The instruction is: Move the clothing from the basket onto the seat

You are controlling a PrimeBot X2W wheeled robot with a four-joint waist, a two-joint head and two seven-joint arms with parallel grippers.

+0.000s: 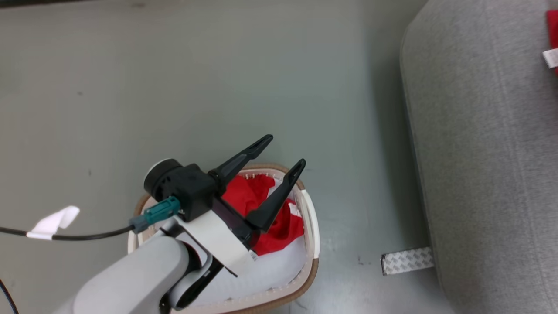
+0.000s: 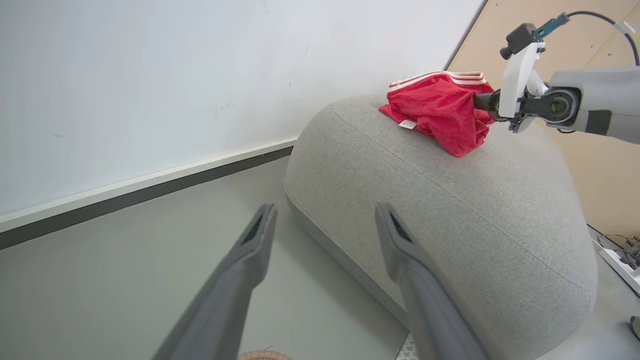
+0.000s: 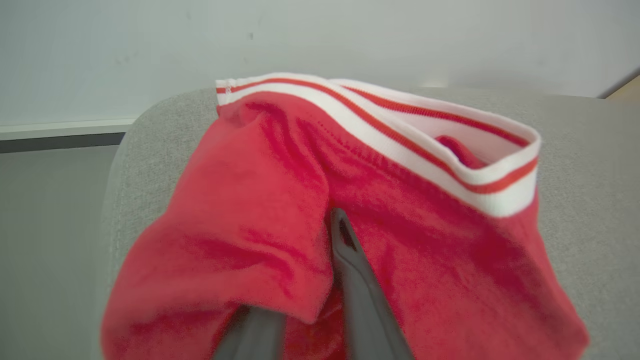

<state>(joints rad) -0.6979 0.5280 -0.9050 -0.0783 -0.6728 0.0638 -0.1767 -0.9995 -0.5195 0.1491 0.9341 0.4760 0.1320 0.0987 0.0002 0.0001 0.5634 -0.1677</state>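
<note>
The cream basket point(image 1: 311, 261) with its brown rim stands on the floor and holds red clothing point(image 1: 244, 194) over a pale liner. My left gripper point(image 1: 284, 151) hovers open above it, with nothing between its fingers point(image 2: 260, 235). To the right lies the big grey seat point(image 1: 488, 152). A red garment point(image 2: 435, 110) with a white striped band rests on top of the seat point(image 2: 450, 200). My right gripper point(image 2: 481, 102) is buried in it. Up close, one fingertip point(image 3: 345, 250) shows in the red cloth point(image 3: 260, 200) and a fold covers the other.
A strip of patterned tape point(image 1: 407, 261) lies on the floor by the seat's base. A black cable with a white tag point(image 1: 52, 222) trails at the left. A white wall with a dark skirting point(image 2: 150, 192) stands behind the seat, and a power strip point(image 2: 620, 257) lies beyond it.
</note>
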